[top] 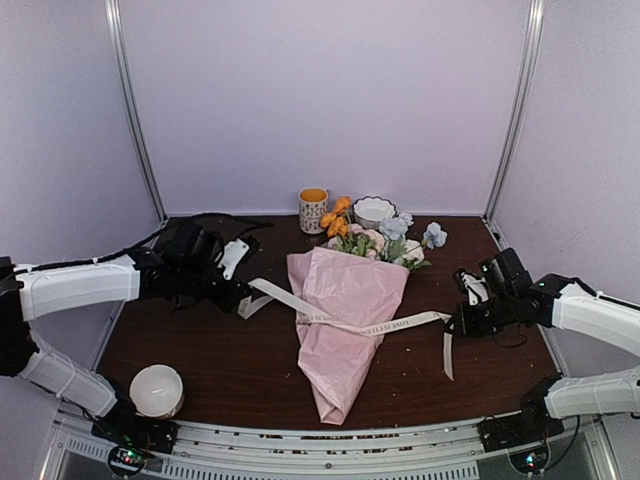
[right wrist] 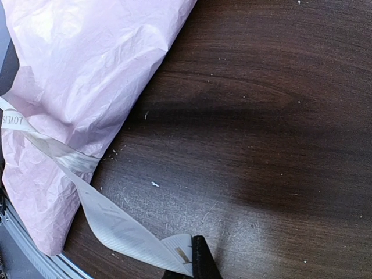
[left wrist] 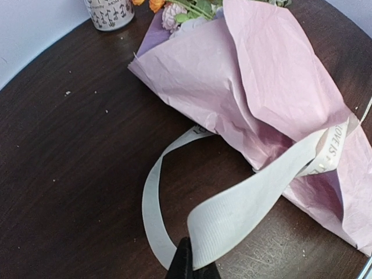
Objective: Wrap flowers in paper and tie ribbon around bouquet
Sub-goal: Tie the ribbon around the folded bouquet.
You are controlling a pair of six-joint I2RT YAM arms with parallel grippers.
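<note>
Ribbon (top: pixel 372 325) lies across the middle of the pink bouquet (top: pixel 345 295), which rests flat on the brown table (top: pixel 200 350) with its narrow end toward the arms. The left gripper (left wrist: pixel 187 263) pinches the ribbon tight on one side, and the right gripper (right wrist: pixel 199 258) pinches it on the other.

Crinkly matt paper (top: pixel 345 290), ribbed cloth ribbon (left wrist: pixel 244 203), scuffed wood-grain table (top: pixel 220 350).
</note>
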